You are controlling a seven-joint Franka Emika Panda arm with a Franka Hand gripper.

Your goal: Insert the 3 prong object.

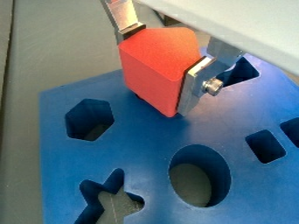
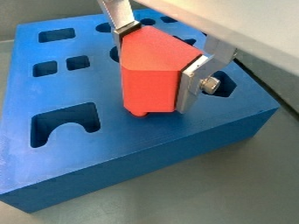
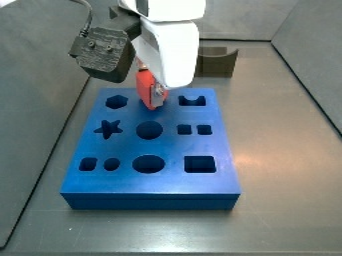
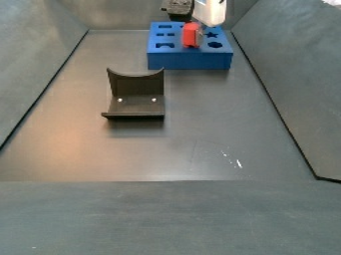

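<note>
The gripper (image 2: pixel 158 54) hangs over the blue board (image 2: pixel 105 166), its silver fingers (image 2: pixel 194 77) pinching the salmon-red 3 prong object (image 2: pixel 155 77), which in both wrist views hovers just above the board's top face; its lower end cannot be made out clearly. In a side view the peg (image 3: pixel 144 88) sits over the board (image 3: pixel 154 185) at about 12 o'clock from the board's centre, near the hexagonal cutout (image 3: pixel 116 101) and the star cutout (image 3: pixel 108 128). In a side view the dark grey curved block (image 4: pixel 134 98) lies on the floor well apart from the board (image 4: pixel 189 55), at about 7 o'clock from it.
</note>
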